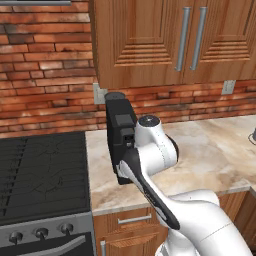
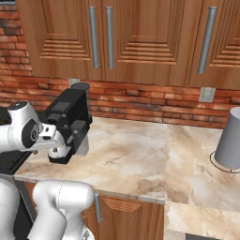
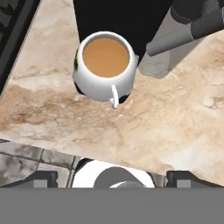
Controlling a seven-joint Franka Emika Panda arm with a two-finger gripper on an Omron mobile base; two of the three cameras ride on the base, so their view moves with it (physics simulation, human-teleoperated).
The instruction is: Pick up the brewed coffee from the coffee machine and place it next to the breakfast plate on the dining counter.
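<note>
The white arm rises from the base, bends at a dark-jointed elbow and reaches forward toward the coffee machine (image 1: 120,142), its wrist drawn up level with the machine's front face. The hand sits close in front of the machine, on the side away from the wall. In the hand view the gripper (image 3: 113,178) looks down from above, and its two dark fingertips (image 3: 39,178) stand wide apart at the bottom edge, nothing between them. The jaws are spread, clear of the machine's drip base.
</note>
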